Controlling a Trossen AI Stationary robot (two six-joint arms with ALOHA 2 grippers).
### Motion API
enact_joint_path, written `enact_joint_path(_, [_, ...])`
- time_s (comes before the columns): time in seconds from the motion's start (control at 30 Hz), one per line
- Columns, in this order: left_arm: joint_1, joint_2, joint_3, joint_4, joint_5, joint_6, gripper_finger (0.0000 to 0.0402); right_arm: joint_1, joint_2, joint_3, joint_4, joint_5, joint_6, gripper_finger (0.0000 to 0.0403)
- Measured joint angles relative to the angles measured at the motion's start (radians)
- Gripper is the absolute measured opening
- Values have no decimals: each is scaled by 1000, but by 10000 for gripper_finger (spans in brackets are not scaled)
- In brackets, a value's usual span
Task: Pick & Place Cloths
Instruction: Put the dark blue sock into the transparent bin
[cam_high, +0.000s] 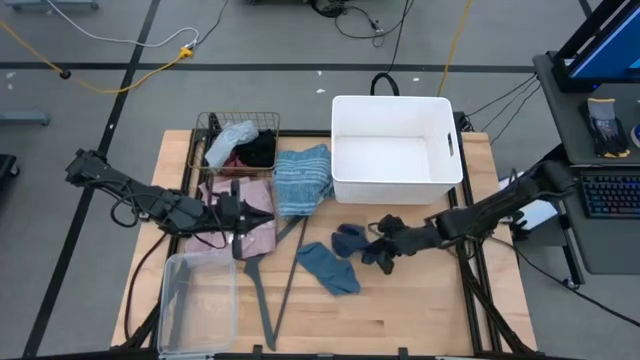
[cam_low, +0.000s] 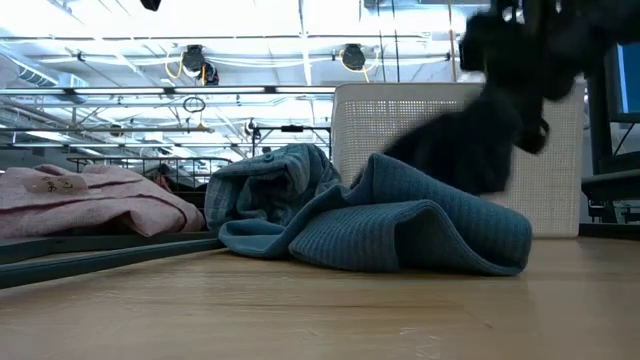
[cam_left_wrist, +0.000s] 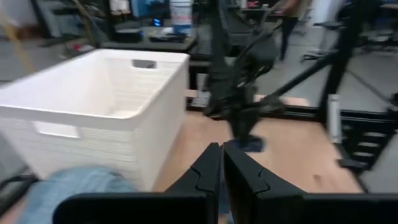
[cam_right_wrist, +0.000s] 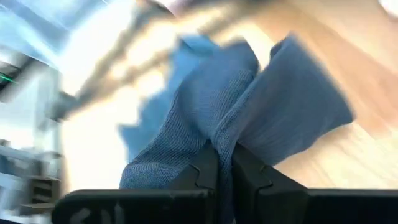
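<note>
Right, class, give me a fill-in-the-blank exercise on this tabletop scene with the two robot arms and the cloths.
1. The right gripper has its jaws shut on a ____ cloth.
2. The large white bin holds ____ cloths so far.
3. The blue striped towel lies between the wire basket and the ____.
4. The left gripper, jaws shut, is above the ____ checked shirt.

Missing words: navy; no; white bin; pink
</note>
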Motion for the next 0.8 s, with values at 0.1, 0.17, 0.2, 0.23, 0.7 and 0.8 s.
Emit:
enact_joint_path(0.1, [0,0,0,2,-79,38,21,0,-36,1,130,3,-47,8])
enact_joint_path(0.17, [0,0,0,7,-118,60,21,0,-52,2,215,-14,-78,8])
enact_joint_path(0.2, [0,0,0,11,-131,72,21,0,-56,2,260,-22,-92,8])
enact_joint_path(0.23, [0,0,0,13,-136,86,21,0,-59,2,301,-40,-106,8])
enact_joint_path(0.7, [2,0,0,21,-139,132,21,0,-60,2,714,-337,-317,8])
enact_joint_path(0.8, [2,0,0,19,-139,131,21,0,-60,2,813,-401,-375,8])
